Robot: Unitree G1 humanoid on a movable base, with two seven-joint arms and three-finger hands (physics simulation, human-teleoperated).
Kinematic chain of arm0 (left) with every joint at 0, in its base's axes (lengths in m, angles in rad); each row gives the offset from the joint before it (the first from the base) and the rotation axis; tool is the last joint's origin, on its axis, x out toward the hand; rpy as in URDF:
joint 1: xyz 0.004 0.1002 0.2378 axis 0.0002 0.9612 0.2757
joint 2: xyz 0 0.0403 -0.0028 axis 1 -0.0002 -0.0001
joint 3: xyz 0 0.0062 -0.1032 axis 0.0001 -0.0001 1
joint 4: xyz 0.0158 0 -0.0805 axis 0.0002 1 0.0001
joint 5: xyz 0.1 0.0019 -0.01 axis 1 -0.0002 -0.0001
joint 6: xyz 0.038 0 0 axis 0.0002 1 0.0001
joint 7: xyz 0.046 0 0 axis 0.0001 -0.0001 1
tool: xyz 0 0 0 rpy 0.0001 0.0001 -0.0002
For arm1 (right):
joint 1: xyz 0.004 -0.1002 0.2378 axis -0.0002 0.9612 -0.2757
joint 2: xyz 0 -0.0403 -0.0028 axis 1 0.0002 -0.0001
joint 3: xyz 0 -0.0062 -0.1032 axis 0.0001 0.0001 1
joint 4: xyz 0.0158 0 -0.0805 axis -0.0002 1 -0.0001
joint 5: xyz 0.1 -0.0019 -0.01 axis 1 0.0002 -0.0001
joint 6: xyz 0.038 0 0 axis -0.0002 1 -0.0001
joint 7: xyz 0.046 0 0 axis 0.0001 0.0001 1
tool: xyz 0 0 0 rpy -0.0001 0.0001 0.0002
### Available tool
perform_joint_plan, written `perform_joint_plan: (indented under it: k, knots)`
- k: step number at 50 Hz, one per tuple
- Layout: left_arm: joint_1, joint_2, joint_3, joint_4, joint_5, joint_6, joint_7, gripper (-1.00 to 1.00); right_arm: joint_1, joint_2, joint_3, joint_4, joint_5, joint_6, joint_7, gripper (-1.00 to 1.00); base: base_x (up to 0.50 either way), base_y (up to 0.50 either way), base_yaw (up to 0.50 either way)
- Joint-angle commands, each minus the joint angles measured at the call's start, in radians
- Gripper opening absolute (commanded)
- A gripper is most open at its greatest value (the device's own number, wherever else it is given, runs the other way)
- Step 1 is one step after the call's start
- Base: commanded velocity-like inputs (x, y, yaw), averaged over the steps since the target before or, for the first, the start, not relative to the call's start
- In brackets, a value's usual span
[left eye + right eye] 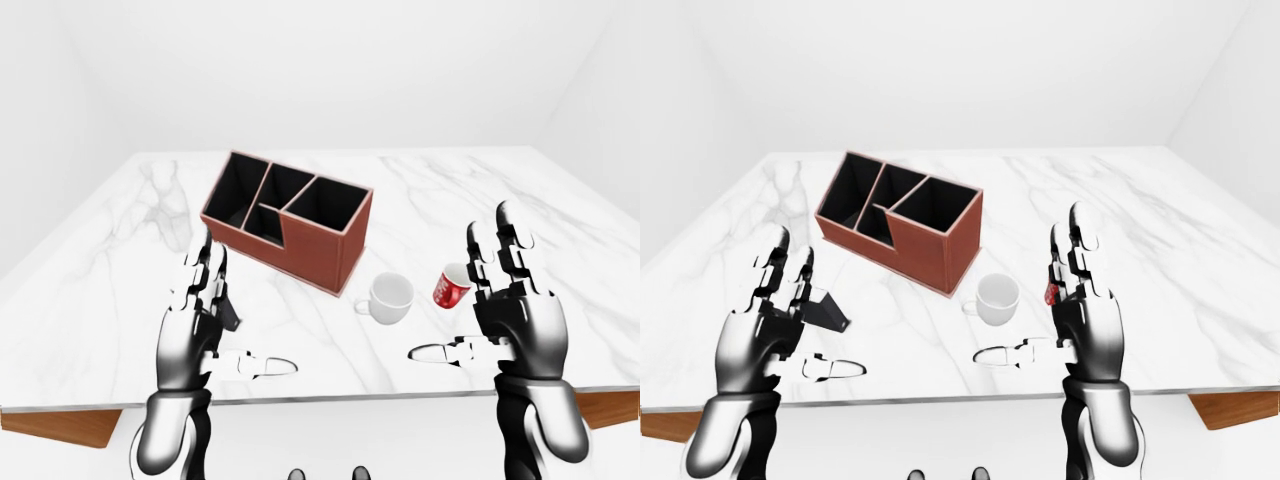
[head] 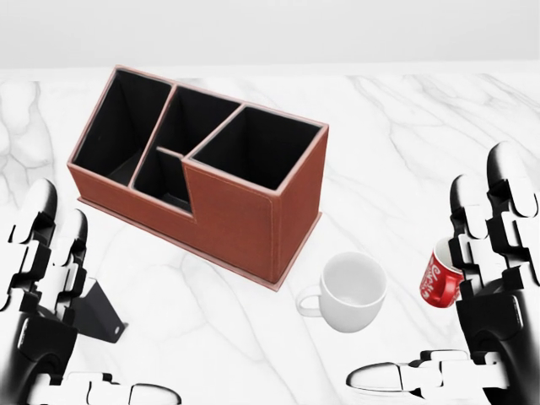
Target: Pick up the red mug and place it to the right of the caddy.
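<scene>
Where the red mug stands on the marble counter, it is upright, its white inside turned up, with white lettering on its side. It rests just left of the right robot hand, whose fingers stand straight up beside it and partly cover it in the head and right-eye views; whether they touch it cannot be told. That robot hand is spread wide, thumb stretched out to the left low over the counter, and it holds nothing.

Just left of the red mug stands a white mug, upright, its handle pointing left. Further left and higher in the view sits the caddy, a reddish-brown box with black compartments, set at an angle on the counter; its tall corner points toward the white mug. Both mugs lie to the right of it.

Low at the left, the left robot hand is also wide open and empty, fingers up, thumb pointing right. A small dark wedge-shaped object lies on the counter beside its fingers.
</scene>
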Motion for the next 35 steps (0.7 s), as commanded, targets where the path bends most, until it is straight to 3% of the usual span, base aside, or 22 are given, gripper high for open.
perform_joint_plan:
  k: [1,35]
  knots:
    - [0.011,-0.001,0.001,-0.020,-0.003,0.000,-0.004,1.00,0.000,0.001,-0.004,-0.003,0.002,0.000,0.003,1.00,0.50,0.00,0.00]
    - [0.026,-0.008,0.018,-0.067,-0.013,0.000,-0.028,1.00,0.003,0.002,-0.010,0.003,-0.012,0.000,0.015,1.00,0.50,0.00,0.00]
